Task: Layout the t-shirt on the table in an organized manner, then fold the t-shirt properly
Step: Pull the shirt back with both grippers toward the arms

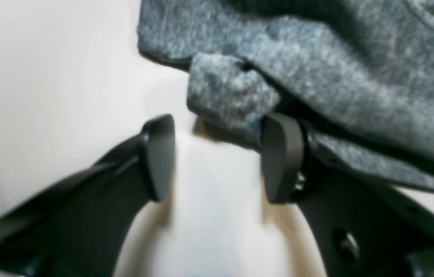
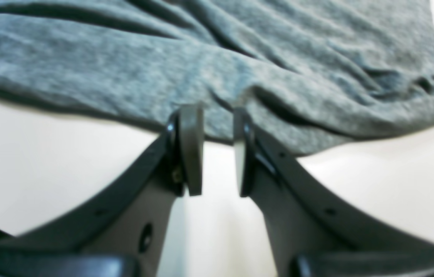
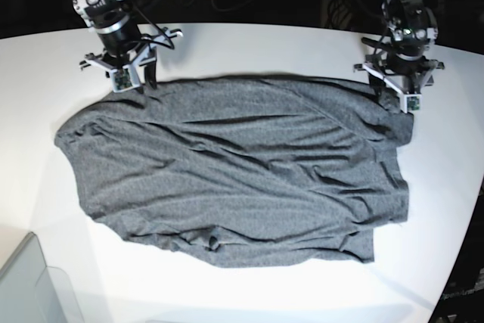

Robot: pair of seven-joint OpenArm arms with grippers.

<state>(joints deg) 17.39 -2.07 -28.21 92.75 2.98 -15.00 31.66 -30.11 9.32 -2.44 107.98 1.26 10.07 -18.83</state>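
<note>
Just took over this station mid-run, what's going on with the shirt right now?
Two arms are working a dark grey t-shirt that lies spread but wrinkled on the white table. Both sit at its far edge. The left gripper is open, one finger against a folded bit of cloth, nothing pinched. The right gripper stands narrowly open at the hem, and the shirt's edge shows between its fingertips. No fold has been made yet.

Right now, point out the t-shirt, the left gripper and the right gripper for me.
t-shirt (image 3: 234, 172): base view, middle of the spread grey cloth.
left gripper (image 1: 217, 154): left wrist view, midway between its open fingertips.
right gripper (image 2: 218, 148): right wrist view, gap between its fingertips at the shirt's edge.
</note>
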